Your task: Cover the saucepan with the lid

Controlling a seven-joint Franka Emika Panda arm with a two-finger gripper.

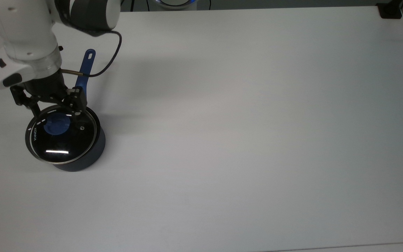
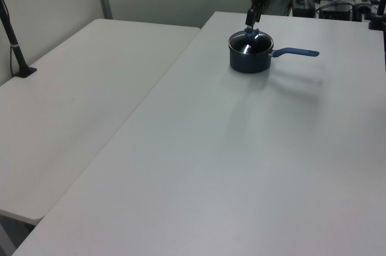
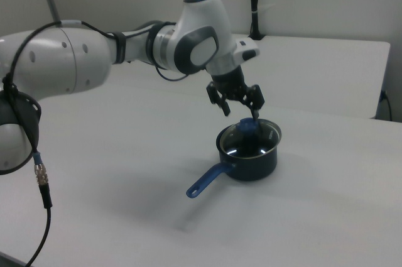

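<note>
Lid (image 1: 61,140) sits flat on the saucepan (image 1: 93,155) rim, so my gripper (image 1: 52,110) hangs just above its blue knob (image 1: 57,123), fingers spread wide, gripping nothing.

The saucepan (image 3: 250,152) sits on the white table (image 3: 125,204), and its blue handle (image 3: 206,181) points toward the right view's lower left. The lid (image 3: 249,137) lies on top of it. The gripper (image 3: 239,110) hangs just above the lid's blue knob (image 3: 247,126), fingers spread apart
</note>
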